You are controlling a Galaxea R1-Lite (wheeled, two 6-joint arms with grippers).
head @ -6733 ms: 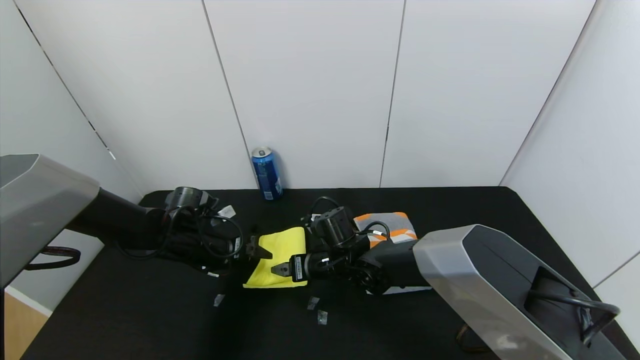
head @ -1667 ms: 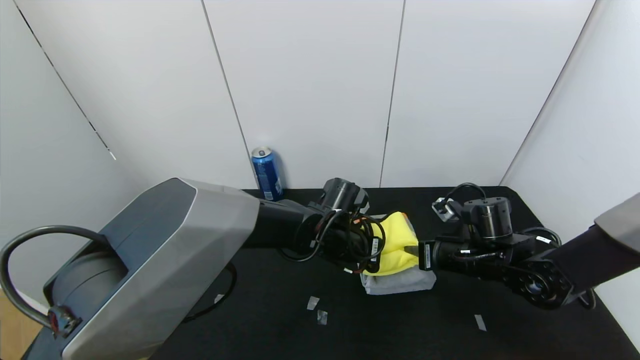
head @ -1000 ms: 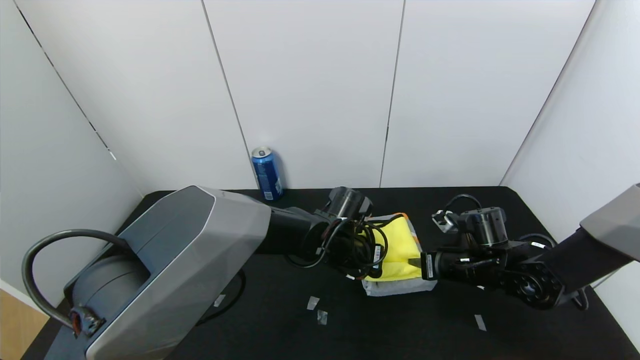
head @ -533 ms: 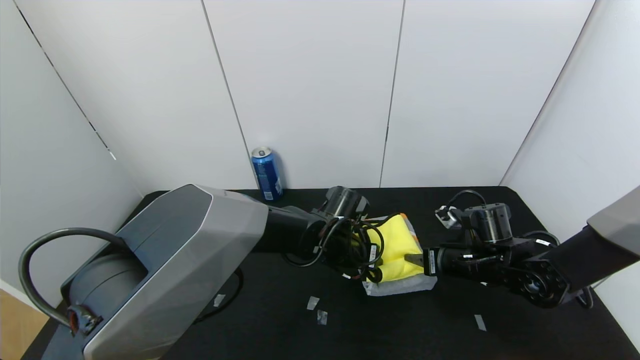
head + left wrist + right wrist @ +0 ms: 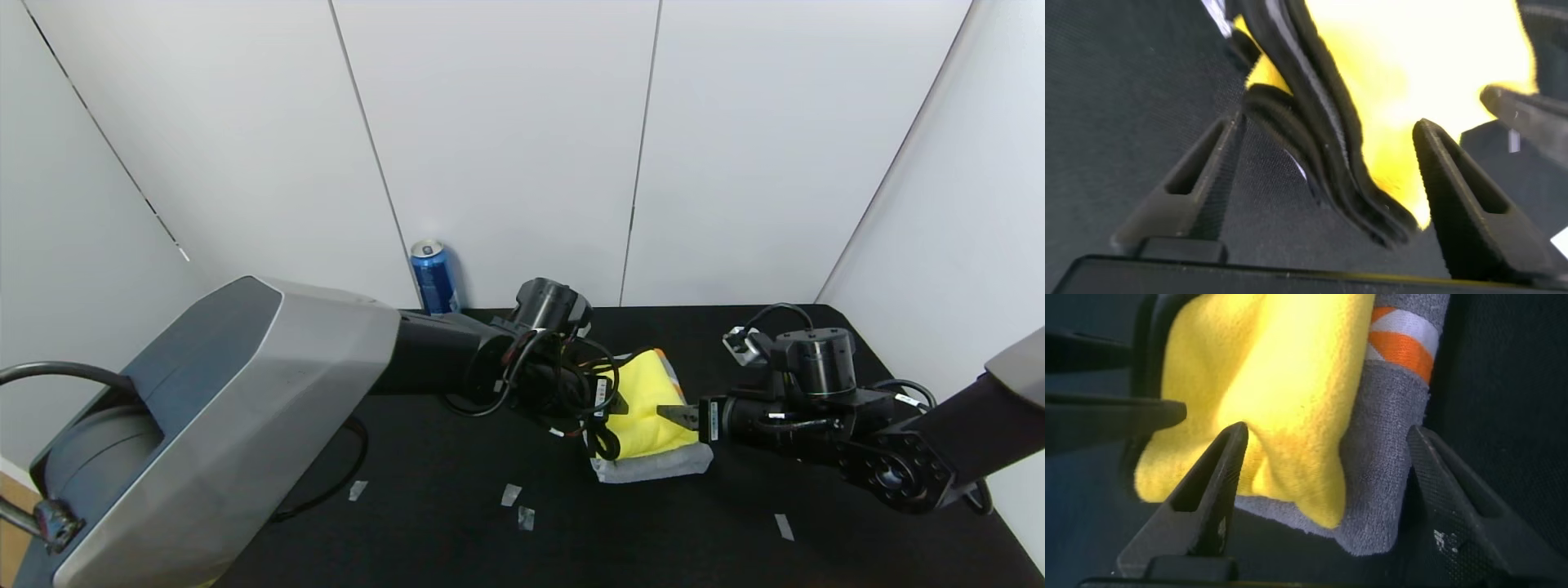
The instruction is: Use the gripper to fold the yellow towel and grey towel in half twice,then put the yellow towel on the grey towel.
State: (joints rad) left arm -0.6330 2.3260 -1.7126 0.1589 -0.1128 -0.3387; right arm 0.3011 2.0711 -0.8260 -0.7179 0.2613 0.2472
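On the black worktop [image 5: 457, 523] the folded grey terry towel [image 5: 653, 465] is laid as the base, so the folded bright yellow microfibre towel [image 5: 653, 408] rests upon it. The left gripper [image 5: 608, 408] and right gripper [image 5: 678, 415] are seen with fingers spread wide, nothing gripped. No containers hold anything.

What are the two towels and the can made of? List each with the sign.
Yellow towel: soft, fuzzy fleece or microfibre by its matte nap.
Grey towel: looped terry-like cloth, coarse pile, woven orange and white bands.
Can: likely metal, with a glossy blue wall and silvery top.
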